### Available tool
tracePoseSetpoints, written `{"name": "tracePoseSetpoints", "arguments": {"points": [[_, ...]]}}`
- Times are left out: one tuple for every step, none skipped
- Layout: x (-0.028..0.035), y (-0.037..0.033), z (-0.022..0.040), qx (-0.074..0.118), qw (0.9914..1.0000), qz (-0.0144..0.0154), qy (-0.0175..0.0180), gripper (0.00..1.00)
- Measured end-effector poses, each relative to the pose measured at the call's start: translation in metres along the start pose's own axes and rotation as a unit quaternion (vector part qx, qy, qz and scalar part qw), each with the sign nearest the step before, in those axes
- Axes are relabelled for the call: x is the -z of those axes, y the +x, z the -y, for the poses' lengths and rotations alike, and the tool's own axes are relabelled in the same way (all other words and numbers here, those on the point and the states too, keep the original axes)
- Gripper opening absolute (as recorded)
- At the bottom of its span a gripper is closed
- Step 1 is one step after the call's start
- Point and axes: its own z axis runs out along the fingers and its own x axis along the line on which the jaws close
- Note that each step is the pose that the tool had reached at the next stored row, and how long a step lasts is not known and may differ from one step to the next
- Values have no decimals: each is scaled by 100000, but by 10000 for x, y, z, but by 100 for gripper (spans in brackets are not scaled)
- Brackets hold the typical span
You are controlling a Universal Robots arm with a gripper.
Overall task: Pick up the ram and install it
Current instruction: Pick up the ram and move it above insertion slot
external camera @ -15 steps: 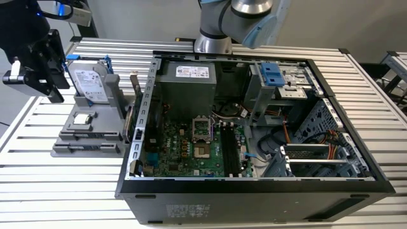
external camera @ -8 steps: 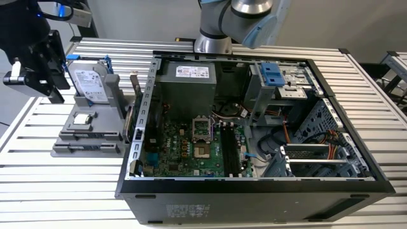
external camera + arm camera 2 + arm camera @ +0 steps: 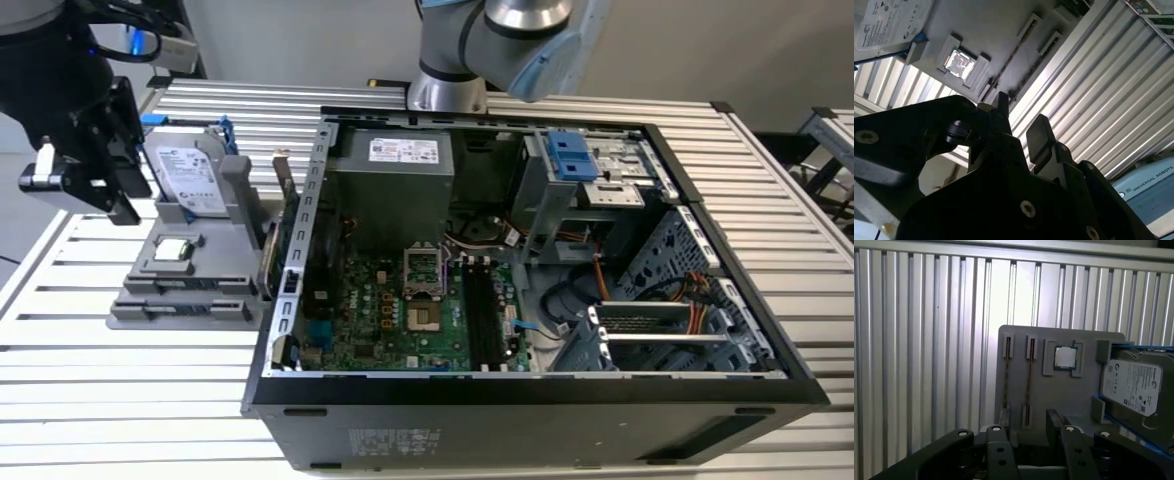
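your gripper (image 3: 1029,422) is spread and empty above the grey holder (image 3: 187,308) at the exterior view's left, ram (image 3: 1028,382) edge-up in its slot (image 3: 1030,346) in line with the gap; descend skewed and you likely jam a finger on the slot wall or pinch it crooked

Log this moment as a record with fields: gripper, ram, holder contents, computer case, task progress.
gripper: open, holding nothing, above the gray holder
ram: edge-on in a holder slot, lined up with the open gripper in the first wrist view
processor: in its recess on the holder
hard drive: on the holder, beside the processor
computer case: open, motherboard exposed
progress: ram not yet picked up
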Motion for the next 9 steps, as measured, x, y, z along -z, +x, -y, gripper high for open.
{"name": "tracePoseSetpoints", "arguments": {"points": [[-18, 0, 0, -4, 100000, -5, -13, 100], [-36, 1, 0, -4, 100000, -5, -20, 100], [-56, 1, 0, -4, 100000, 1, -24, 100], [-73, 2, 0, -2, 100000, -1, -42, 100], [-91, 2, -1, -6, 100000, 2, -58, 100], [-110, 2, -1, -4, 100000, 1, -86, 100], [-125, 3, 0, -3, 100000, 0, -104, 100], [-141, 2, 0, -9, 100000, 1, -122, 100], [-156, 3, 0, -7, 100000, 3, -137, 100]]}}
